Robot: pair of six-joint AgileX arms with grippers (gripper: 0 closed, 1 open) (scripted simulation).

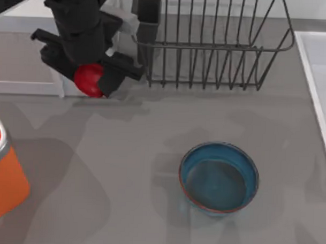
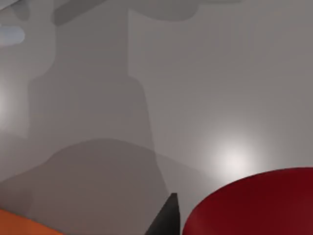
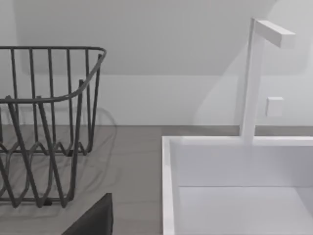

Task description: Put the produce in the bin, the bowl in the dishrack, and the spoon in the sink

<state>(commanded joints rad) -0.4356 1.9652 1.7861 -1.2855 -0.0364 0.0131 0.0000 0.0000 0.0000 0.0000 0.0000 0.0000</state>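
The produce (image 1: pixel 88 80), sitting clamped in the left gripper (image 1: pixel 93 81), is looking glossy, round and slippery, so holding across its middle seems safest.

The produce (image 1: pixel 88 79) at upper left is glossy, smooth red. The dishrack (image 1: pixel 219 46) is thin dark metal wire. The bowl (image 1: pixel 219 177) looks smooth, faintly shiny teal. The table (image 1: pixel 124 169) is matt grey; the sink (image 3: pixel 234 196) smooth white.

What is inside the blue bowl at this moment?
Nothing lies inside the bowl: from the top view its bare teal bottom shows all the way across. The table beneath it is covered by the bowl itself.
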